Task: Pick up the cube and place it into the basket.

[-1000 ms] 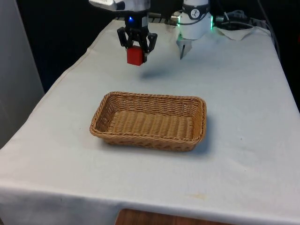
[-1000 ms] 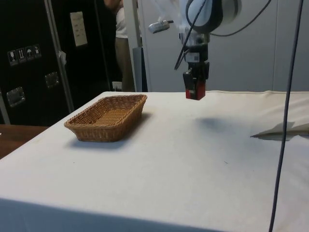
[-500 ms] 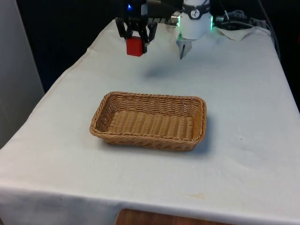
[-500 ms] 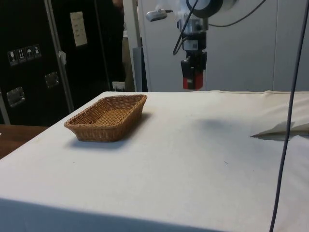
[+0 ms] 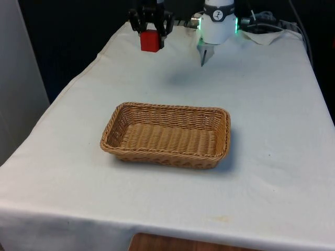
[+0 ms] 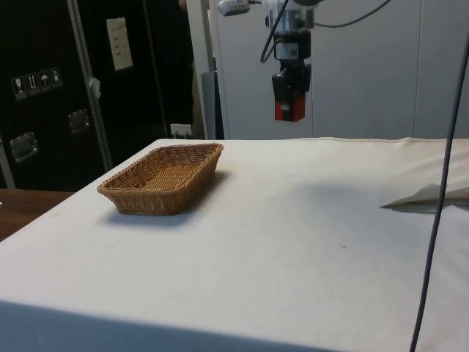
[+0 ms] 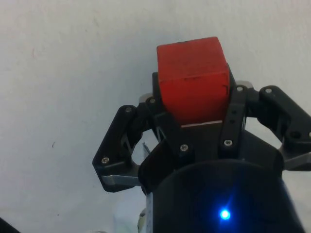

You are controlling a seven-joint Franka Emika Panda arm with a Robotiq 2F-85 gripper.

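Note:
My gripper [image 5: 151, 32] hangs high over the far end of the table, shut on a red cube [image 5: 149, 41]. From the side, the red cube [image 6: 289, 110] is well above the cloth in the gripper [image 6: 290, 95]. In the wrist view the red cube [image 7: 193, 77] sits clamped between the two black fingers [image 7: 232, 114], with bare white cloth below it. The wicker basket [image 5: 167, 154] lies on the table's middle, nearer the camera than the cube; in the side view the basket [image 6: 163, 192] is well to the left of the gripper.
The robot's white base [image 5: 217, 26] stands at the far end, just to the front view's right of the gripper. A crumpled cloth fold [image 6: 429, 198] lies at the side view's right. A black cable [image 6: 434, 220] hangs down in the side view.
The gripper has risen with the red cube over the last second and drifted slightly towards the basket's side in the side view. The basket has not moved.

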